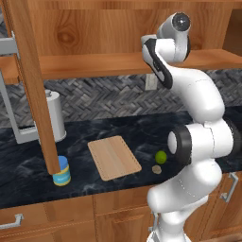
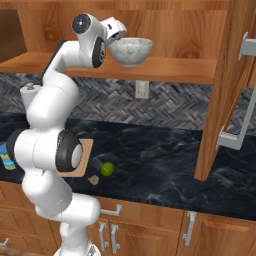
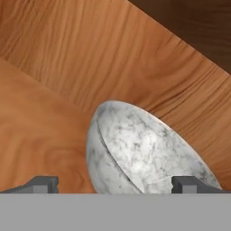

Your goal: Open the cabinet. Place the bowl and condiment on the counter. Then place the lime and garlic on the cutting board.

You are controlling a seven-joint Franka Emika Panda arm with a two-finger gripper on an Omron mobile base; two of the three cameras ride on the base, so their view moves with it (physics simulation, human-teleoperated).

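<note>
The cabinet stands open and the condiment sits lower left on the counter; the bowl waits on its shelf, upper centre, before the wide-open gripper; lime and garlic lie beside the cutting board.

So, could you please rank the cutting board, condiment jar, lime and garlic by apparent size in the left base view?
Largest to smallest as they appear:
1. cutting board
2. condiment jar, partly hidden behind the open cabinet door
3. lime
4. garlic, only slightly smaller than the lime
</note>
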